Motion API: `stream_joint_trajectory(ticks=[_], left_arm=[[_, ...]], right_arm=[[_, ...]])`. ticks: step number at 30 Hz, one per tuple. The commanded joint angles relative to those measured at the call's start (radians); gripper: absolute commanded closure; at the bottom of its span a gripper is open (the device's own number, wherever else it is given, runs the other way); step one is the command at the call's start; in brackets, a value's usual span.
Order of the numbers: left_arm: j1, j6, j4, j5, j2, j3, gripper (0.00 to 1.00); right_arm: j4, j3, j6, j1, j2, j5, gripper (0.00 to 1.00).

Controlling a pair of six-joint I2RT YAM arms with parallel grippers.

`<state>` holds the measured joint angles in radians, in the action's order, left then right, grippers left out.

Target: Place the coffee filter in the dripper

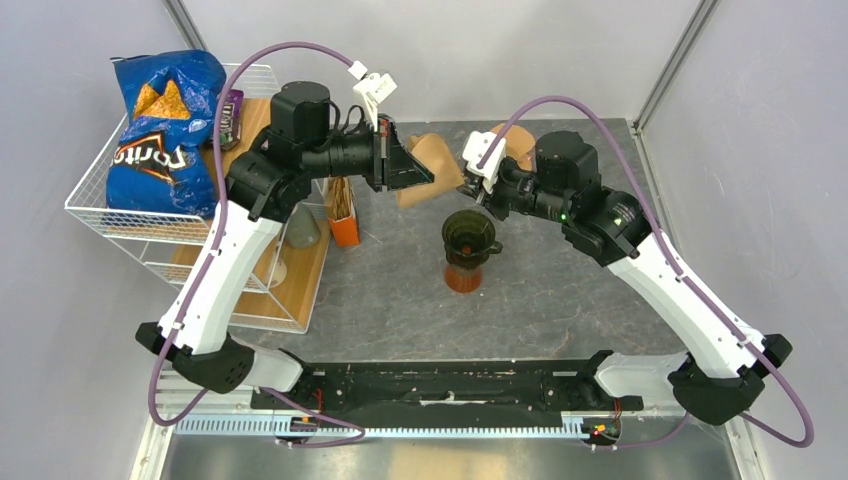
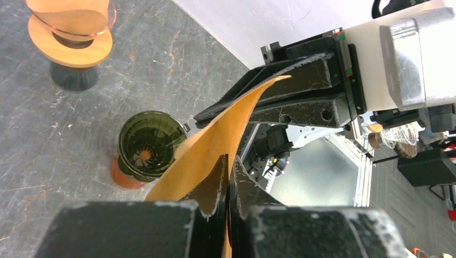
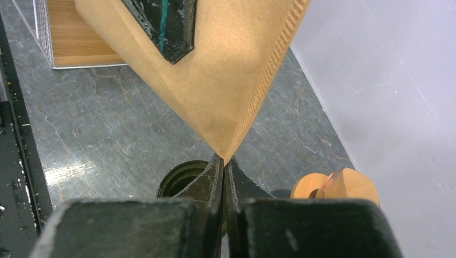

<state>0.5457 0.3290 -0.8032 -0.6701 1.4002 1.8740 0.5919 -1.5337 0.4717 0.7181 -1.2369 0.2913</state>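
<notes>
A: Where's the brown paper coffee filter [image 3: 226, 80]?
B: Aloft near the dark green ribbed dripper [image 2: 146, 145]; left hand [image 2: 228, 164] and right hand [image 3: 223, 161] each pinch an edge (likely to spread it open before lowering)

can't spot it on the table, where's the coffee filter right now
Top view: the coffee filter is off the table at centre, pinched between the left gripper and the right gripper, just behind the dripper.

1 high view looks down over the table [image 1: 560, 300]; 2 close wrist views both catch the dripper [image 2: 146, 144].
</notes>
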Motion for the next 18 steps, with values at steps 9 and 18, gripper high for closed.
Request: stream_joint_trajectory(ticks=[9, 18], left_arm=[[-0.030, 0.171, 0.039, 0.009, -0.024, -0.013, 0.98], [-0.029, 0.338, 0.006, 0.079, -0.019, -0.028, 0.98]], right_arm=[[-0.056, 0.045, 0.175, 0.001, 0.080, -0.197, 0.03], [-0.076, 0.024, 0.364, 0.045, 0.050, -0.222, 0.03]])
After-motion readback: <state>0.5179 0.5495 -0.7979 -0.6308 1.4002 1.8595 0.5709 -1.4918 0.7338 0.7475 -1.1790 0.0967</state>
